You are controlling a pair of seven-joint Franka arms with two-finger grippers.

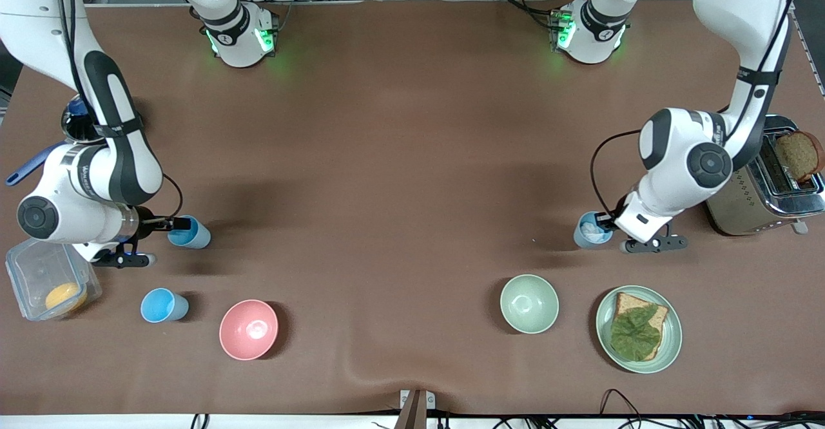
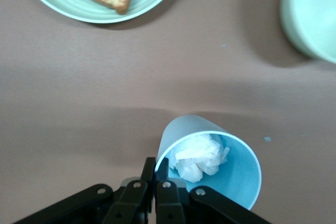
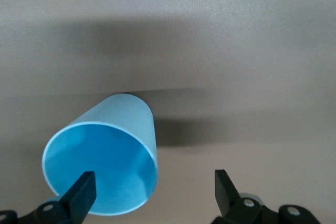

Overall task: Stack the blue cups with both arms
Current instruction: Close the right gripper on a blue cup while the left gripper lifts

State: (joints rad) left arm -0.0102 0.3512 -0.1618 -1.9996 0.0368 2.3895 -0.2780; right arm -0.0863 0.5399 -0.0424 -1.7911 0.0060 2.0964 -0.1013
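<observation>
- Left gripper (image 2: 155, 174): fingers pressed together on the rim of the paper-filled cup (image 1: 591, 230), beside the toaster (image 1: 760, 190).
- Right gripper (image 3: 152, 190): spread wide; one finger inside the sky-blue cup (image 3: 105, 163).

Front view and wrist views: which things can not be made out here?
- Left wrist view: what the crumpled white stuff in the left gripper's cup is; too indistinct.
- Right wrist view: whether the open right gripper touches the sky-blue cup; finger overlaps its mouth.
- Front view: metal object with blue handle, covered by the right arm.
</observation>
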